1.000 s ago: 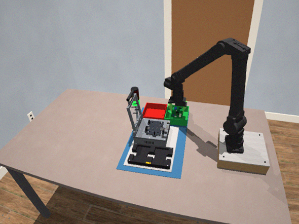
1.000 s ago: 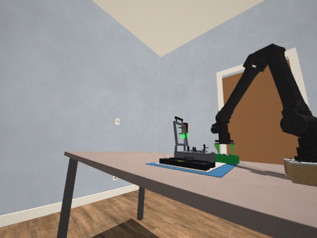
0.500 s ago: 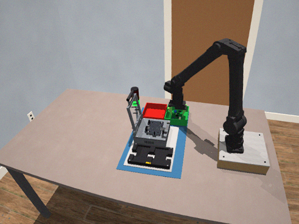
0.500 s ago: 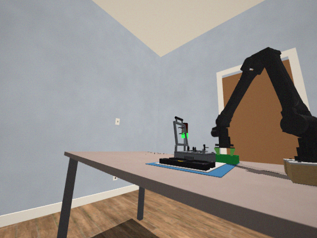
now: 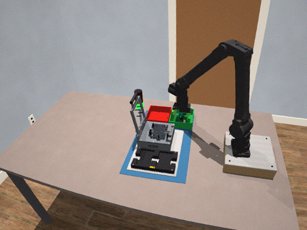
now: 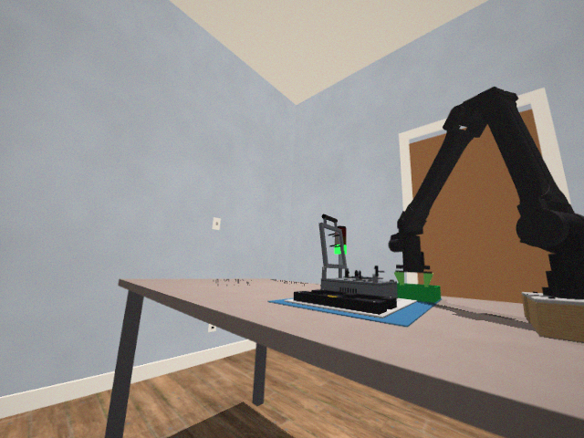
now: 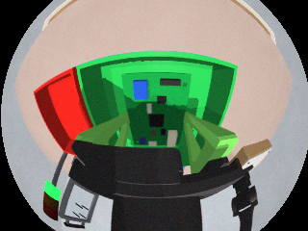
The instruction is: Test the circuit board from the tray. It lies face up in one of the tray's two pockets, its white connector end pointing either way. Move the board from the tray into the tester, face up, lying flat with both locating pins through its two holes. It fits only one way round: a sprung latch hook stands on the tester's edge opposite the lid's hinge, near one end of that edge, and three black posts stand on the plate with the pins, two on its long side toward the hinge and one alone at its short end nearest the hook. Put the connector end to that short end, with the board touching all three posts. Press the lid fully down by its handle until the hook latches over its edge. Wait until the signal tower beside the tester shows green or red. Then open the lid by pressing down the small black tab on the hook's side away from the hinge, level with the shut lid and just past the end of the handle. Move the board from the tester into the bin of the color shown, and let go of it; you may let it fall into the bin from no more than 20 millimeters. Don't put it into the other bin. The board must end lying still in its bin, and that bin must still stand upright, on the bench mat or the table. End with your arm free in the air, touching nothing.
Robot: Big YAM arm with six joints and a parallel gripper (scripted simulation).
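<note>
My gripper (image 7: 156, 115) reaches down into the green bin (image 5: 181, 122) and is shut on the circuit board (image 7: 156, 115), gripping it by its two long edges. The board is green with a blue chip and dark parts; it lies face up low inside the green bin. The gripper (image 5: 182, 112) also shows in the top view, and in the exterior view its fingers (image 6: 413, 277) dip into the bin (image 6: 417, 292). The tester (image 5: 156, 136) stands with its lid (image 5: 136, 113) raised and its plate bare. The signal tower (image 6: 340, 248) glows green.
The red bin (image 5: 158, 113) stands right beside the green bin, on its left; it also shows in the wrist view (image 7: 58, 112). The black tray (image 5: 154, 162) lies in front of the tester on the blue mat (image 5: 183, 166). The arm's base block (image 5: 249, 158) stands at the right.
</note>
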